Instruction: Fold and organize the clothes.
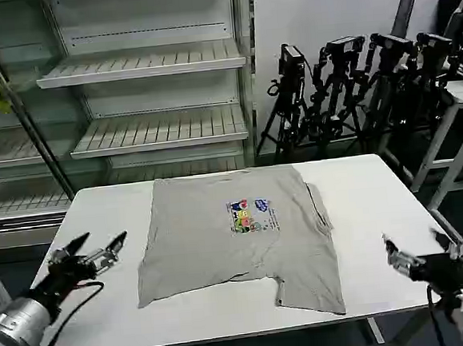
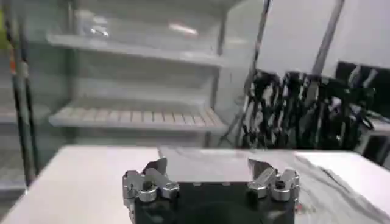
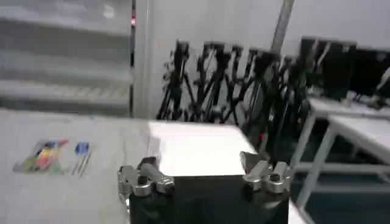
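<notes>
1. The left gripper [image 1: 101, 249] hovers high over the near left of the white table [image 1: 378, 201], jaws spread and empty; the right gripper [image 1: 418, 253] waits at the near right edge, likewise spread with nothing held.
2. The grey shirt [image 1: 222, 254] lies flat mid-table, print [image 1: 251, 215] up, one side partly turned in.
3. Folding looks barely begun. Next, each gripper likely needs to reach in, pinch a hem or sleeve edge, and lift it across.
</notes>
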